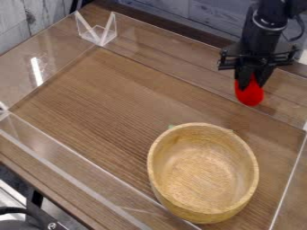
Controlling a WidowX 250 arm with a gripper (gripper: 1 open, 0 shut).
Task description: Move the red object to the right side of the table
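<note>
Near the far right edge of the worktop [108, 99], the tool [252, 83] hangs pointing straight down from the black arm, its jaws closed on the red object [249, 92]. The grip takes the object by its upper part, so most of the red body shows below the fingertips; any green top is hidden between the jaws. Held from above like this, the object can be carried across without dragging on the wood, and judging by how it sits against the grain it is clearly above the surface.

Its long axis runs roughly up and down, in line with the tool, with the rounded red end pointing down at the worktop. That suits a plain set-down: opening the jaws should leave it standing or tipping gently.

The wooden bowl [203, 172] lies well apart, nearer the camera, so it is not in the way. Clear acrylic walls [93, 30] edge the worktop, and the object is already near the right-hand one, so the placing spot seems near but not yet reached.
</note>
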